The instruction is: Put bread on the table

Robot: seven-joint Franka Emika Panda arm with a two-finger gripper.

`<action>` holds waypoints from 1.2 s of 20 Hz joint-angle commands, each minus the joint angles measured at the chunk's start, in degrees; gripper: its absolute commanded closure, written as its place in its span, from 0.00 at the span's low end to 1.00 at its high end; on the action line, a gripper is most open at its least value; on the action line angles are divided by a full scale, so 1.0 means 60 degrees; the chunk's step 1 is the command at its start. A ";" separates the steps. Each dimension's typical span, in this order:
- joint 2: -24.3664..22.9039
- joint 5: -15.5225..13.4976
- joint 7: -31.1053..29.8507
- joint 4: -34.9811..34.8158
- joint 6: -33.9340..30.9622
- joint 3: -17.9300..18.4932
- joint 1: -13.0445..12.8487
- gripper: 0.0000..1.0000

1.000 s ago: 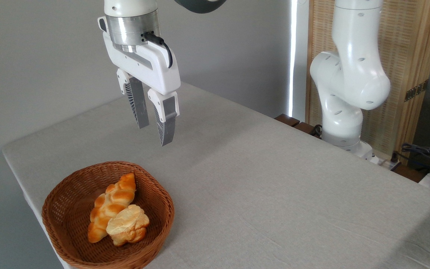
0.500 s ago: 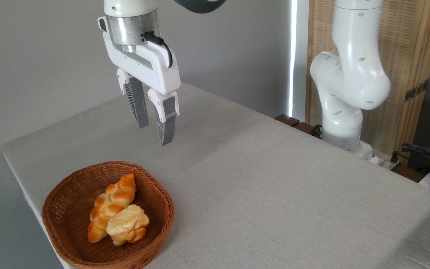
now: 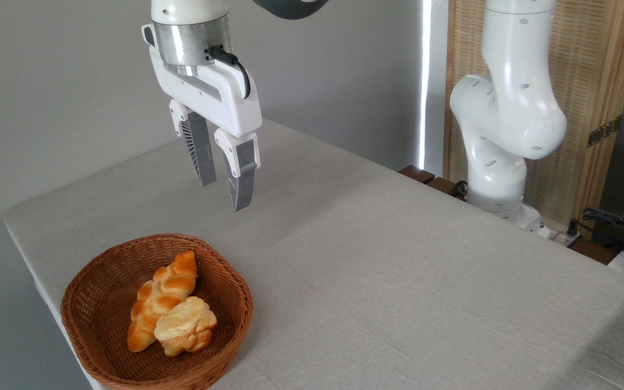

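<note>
So the bread (image 3: 185, 326) is sitting inside the wicker basket (image 3: 101, 281) at the near left corner of the table (image 3: 398, 281) — it's the small lumpy roll with the pale floury top and golden edges, lying toward the front-right part of the basket floor. Right behind it and touching it is a braided loaf (image 3: 161, 298), longer, glossy orange, angled from lower left up toward the back of the basket. The gripper (image 3: 225, 196) hangs in the air well above the table, up and a bit to the right of the basket, pointing pretty much straight down. Its two grey fingers (image 3: 242, 179) have a wide gap between them, fully spread, and there's nothing between them, so it's got hold of nothing at all. The white gripper body has a black cable looping off its side just under the metal wrist ring. The table itself is covered in plain light grey cloth with a few soft creases. Over on the right, the arm's white base (image 3: 499, 135) stands at the far edge of the table, with a wooden slatted screen (image 3: 588, 81) behind it and some dark cables (image 3: 615, 222) bunched near the right edge of the shot.
</note>
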 commanded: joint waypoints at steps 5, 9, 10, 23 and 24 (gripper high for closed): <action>0.0001 -0.0131 -0.0001 0.0130 -0.0236 0.0036 -0.0036 0.00; -0.0014 -0.0131 -0.0001 0.0130 -0.0236 0.0051 -0.0021 0.00; 0.0001 -0.0117 -0.0001 0.0130 -0.0251 0.0036 -0.0036 0.00; 0.0030 0.0000 0.0497 -0.0074 0.0669 0.0183 0.0081 0.00; 0.0030 0.0001 0.0497 -0.0191 0.0962 0.0183 0.0096 0.00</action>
